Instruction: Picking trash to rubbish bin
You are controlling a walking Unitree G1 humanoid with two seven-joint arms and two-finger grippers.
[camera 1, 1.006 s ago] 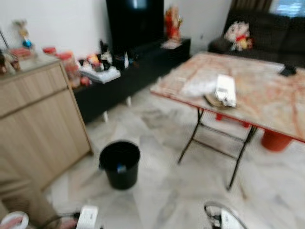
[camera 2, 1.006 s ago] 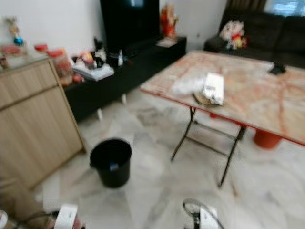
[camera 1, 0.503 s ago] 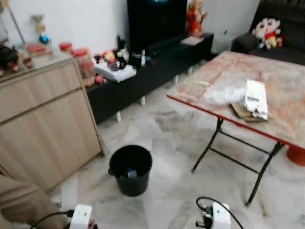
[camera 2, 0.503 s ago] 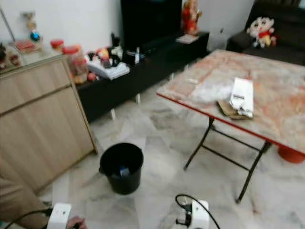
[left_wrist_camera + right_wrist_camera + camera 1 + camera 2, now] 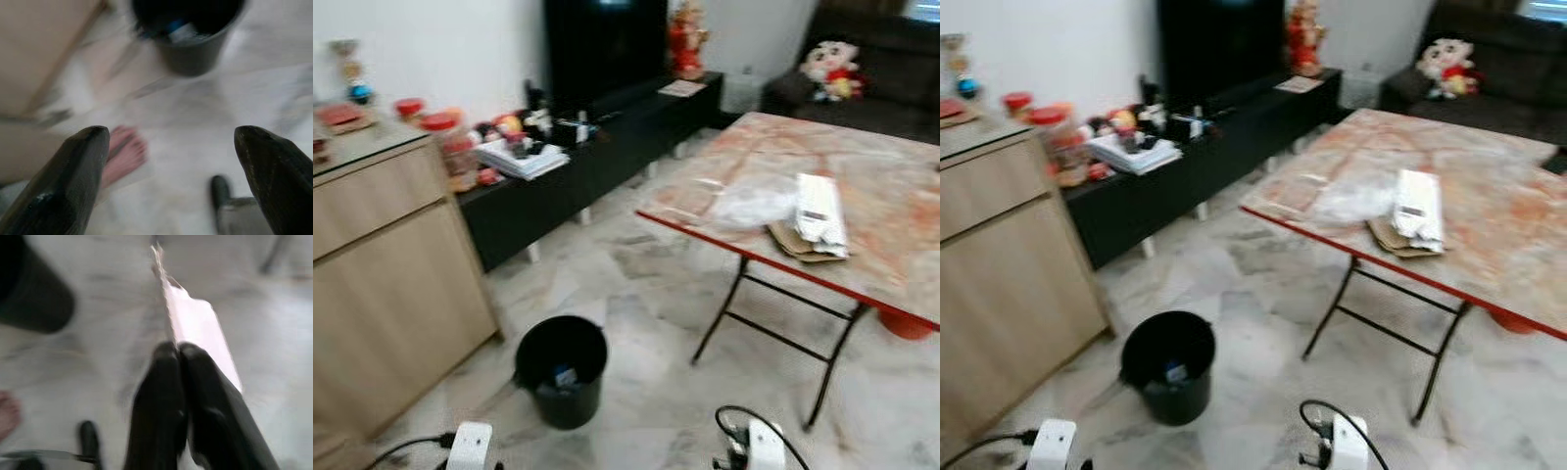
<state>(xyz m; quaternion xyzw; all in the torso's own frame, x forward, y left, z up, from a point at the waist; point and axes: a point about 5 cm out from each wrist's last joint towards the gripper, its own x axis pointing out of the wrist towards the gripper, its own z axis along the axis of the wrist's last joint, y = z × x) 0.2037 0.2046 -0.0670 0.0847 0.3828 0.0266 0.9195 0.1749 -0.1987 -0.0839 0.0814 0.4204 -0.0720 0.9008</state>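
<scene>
— Item one, the trash: where is it?
— A flat, pale, stiff sheet of paper or card point(image 5: 195, 328), pinched in my right gripper point(image 5: 178, 350). Its long axis runs forward, away from my fingers point(image 5: 161, 382), out over the floor point(image 5: 254, 367).

— State of those fingers?
— Pressed together on the near edge of the sheet, no gap showing between them.

— Item two, the rubbish bin?
— Black and round point(image 5: 561, 369), standing on the marble floor ahead and to my left, between the wooden cabinet point(image 5: 382, 284) and the folding worktop point(image 5: 862, 206). A scrap already lies inside. In my right wrist view its dark wall point(image 5: 34, 293) sits off to one side of the sheet, well apart.

— Which arm is nearer the bin?
— The left, I judge. My left gripper point(image 5: 171, 142) points almost straight at it point(image 5: 188, 29).

— And its fingers?
— Spread wide point(image 5: 73, 161), holding nothing. A person's bare foot point(image 5: 124, 152) rests on the floor just beside one.

— So the coming move?
— Likely to carry the sheet leftward and forward to above the rim.
</scene>
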